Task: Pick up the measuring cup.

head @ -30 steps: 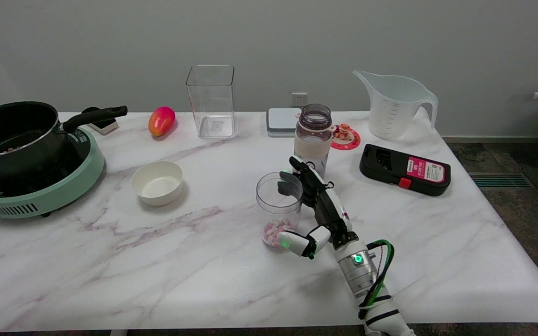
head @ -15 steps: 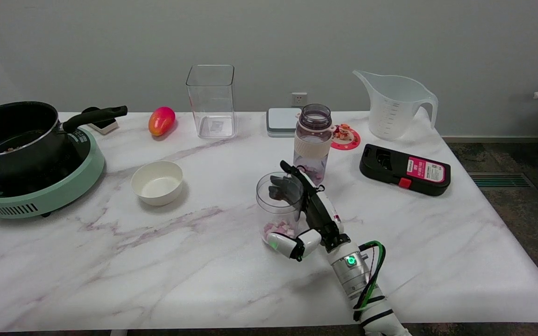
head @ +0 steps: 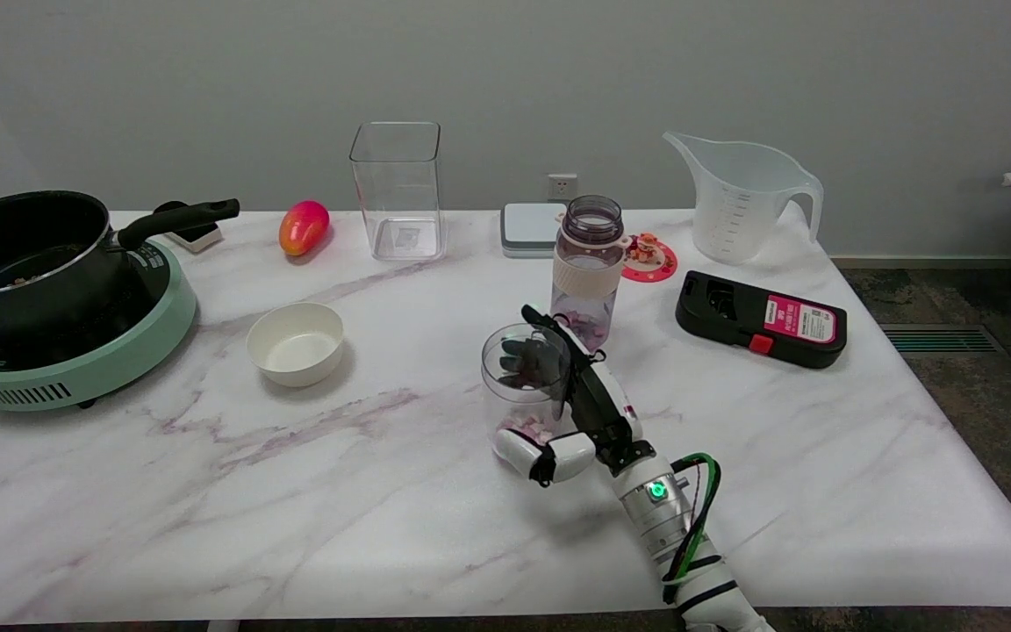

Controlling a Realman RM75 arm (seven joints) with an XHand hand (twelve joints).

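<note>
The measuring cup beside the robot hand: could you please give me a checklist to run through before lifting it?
1. Measuring cup upright on the table: ok.
2. Robot hand wrapped around the cup, fingers behind, thumb in front near its base: ok.
3. Firm contact on both sides: cannot tell.
4. Pink and white pieces low in the open cup, nothing spilled: ok.
5. Clearance from the bottle just behind the hand: cannot tell.

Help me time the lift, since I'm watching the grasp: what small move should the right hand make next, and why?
Probably close the fingers firmly on the measuring cup before lifting. The right hand is wrapped around the cup's right side, fingers showing through the clear wall and thumb low at its near base, but the cup seems to stand on the table, and a firm grip isn't evident.
</note>
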